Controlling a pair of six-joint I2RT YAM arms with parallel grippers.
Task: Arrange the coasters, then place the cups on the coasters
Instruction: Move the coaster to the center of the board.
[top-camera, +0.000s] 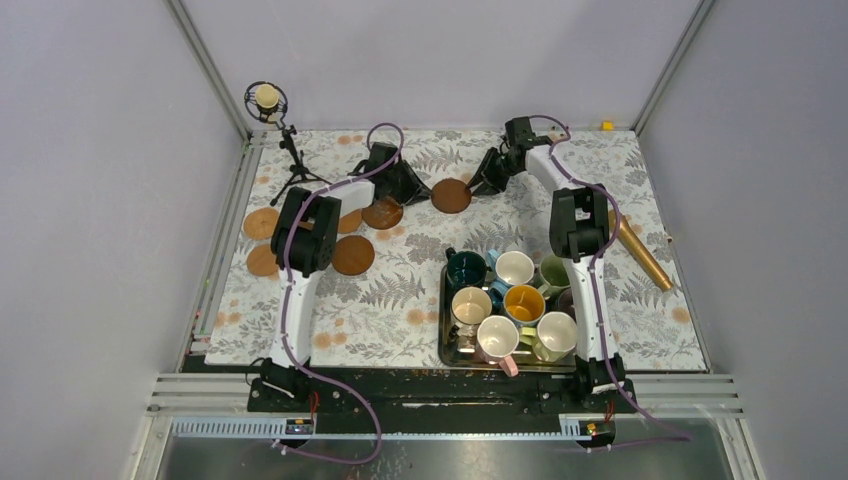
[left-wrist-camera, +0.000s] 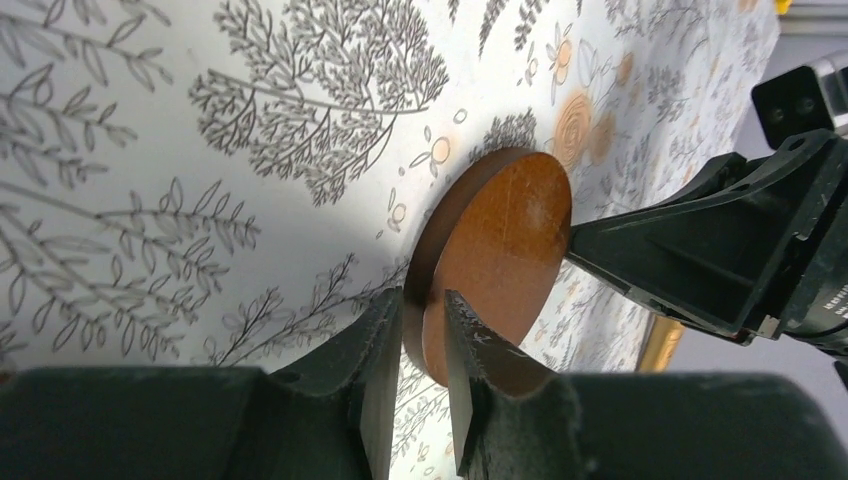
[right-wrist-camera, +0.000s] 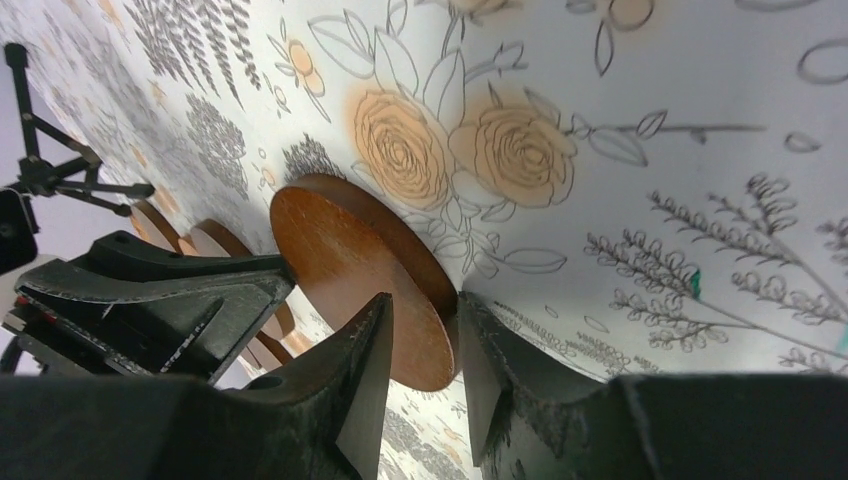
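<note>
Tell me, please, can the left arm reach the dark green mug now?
Probably not yet: the left gripper is shut on a coaster the right gripper also grips. The dark green mug itself sits unblocked.

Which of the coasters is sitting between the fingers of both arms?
The orange-brown coaster lying farthest right, apart from the rest. It sits between the left fingers and the right fingers; the other coasters cluster further left.

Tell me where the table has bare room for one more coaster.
Free: the cloth between the coasters and the tray, toward the near edge; also the far right corner beyond the tube. Crowded: around the coasters and inside the tray.
</note>
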